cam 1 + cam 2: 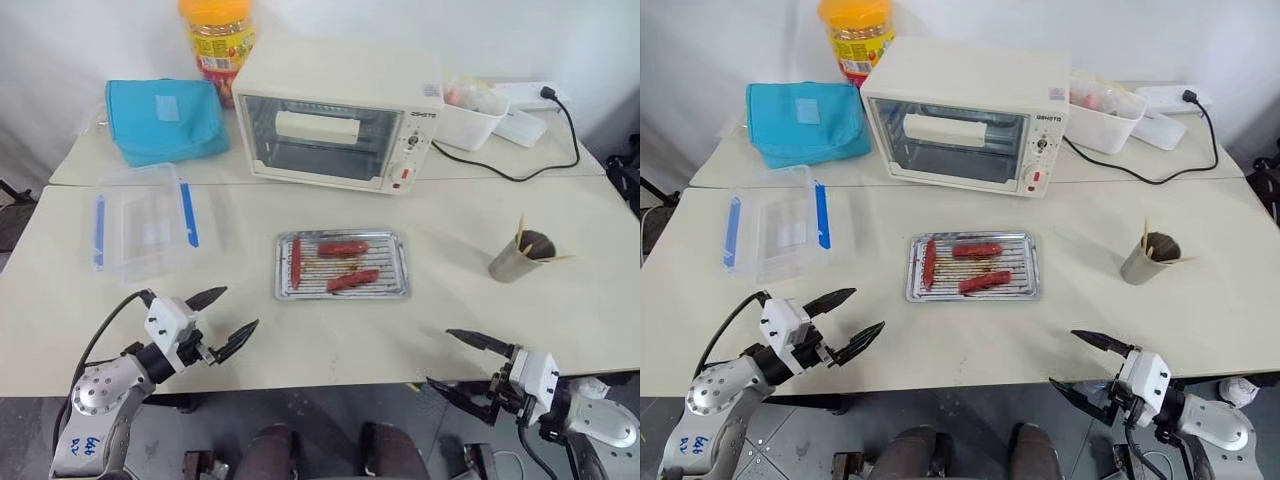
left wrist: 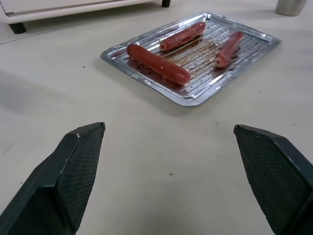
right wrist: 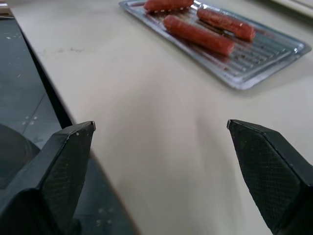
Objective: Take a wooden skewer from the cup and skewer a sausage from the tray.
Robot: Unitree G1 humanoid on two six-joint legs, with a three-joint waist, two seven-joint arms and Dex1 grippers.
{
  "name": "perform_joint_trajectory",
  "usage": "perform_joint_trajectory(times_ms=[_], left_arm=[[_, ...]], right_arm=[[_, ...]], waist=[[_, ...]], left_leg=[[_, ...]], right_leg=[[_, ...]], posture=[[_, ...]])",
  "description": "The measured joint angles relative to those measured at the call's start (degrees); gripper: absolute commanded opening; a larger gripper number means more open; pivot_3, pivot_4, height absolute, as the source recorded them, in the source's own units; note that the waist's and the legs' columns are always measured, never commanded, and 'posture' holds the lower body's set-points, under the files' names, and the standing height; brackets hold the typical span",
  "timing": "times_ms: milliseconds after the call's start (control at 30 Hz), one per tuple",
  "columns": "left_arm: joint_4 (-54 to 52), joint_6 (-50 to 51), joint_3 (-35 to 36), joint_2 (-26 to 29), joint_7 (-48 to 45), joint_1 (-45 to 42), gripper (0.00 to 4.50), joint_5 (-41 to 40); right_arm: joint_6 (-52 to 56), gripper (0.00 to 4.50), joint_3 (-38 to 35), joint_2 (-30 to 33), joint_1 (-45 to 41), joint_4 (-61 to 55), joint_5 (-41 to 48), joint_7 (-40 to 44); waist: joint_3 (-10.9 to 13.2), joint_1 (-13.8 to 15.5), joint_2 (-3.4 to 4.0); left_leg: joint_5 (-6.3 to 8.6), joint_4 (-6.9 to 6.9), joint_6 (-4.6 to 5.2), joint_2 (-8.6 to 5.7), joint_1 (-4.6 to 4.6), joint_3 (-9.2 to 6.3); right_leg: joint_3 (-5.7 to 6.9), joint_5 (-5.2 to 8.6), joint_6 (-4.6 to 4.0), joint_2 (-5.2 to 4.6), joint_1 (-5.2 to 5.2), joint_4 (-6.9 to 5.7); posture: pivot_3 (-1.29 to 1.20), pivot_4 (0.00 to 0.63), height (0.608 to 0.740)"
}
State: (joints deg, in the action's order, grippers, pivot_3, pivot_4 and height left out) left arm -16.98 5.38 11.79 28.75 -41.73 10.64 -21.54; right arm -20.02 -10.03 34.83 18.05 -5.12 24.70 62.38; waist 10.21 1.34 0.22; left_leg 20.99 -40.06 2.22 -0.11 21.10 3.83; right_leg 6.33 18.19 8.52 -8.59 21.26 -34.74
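Observation:
A steel cup (image 1: 520,258) holding several wooden skewers (image 1: 520,233) stands on the table's right side. In the middle lies the silver tray (image 1: 399,268) with three red sausages (image 1: 343,248); the tray (image 2: 254,49) and sausages (image 2: 157,63) also appear in the left wrist view. My left gripper (image 1: 222,320) hovers open over the table's front left, empty. At the front edge, right of centre, my right gripper (image 1: 462,362) is open and empty, well short of the cup.
A white toaster oven (image 1: 335,115) stands behind the tray, its cable (image 1: 520,172) running right. A clear plastic box with blue clips (image 1: 145,220) lies at the left, a blue bag (image 1: 165,120) and orange-lidded jar (image 1: 217,40) behind it. White containers (image 1: 475,110) sit at the back right.

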Motion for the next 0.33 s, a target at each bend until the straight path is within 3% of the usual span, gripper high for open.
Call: perform_joint_trajectory(times_ms=[333], left_arm=[[-0.17,2.00,0.13,0.86,-0.25,-1.12,4.48,-0.99]], right_arm=[[0.00,4.50,-0.08,0.00,-1.01,-0.31,0.00,-1.16]], waist=[[0.00,0.00,0.00]], left_leg=[[0.00,-0.01,0.00,-0.01,-0.01,-0.01]], right_leg=[[0.00,0.00,0.00,-0.01,-0.02,0.00]], posture=[[0.00,0.150,0.740]])
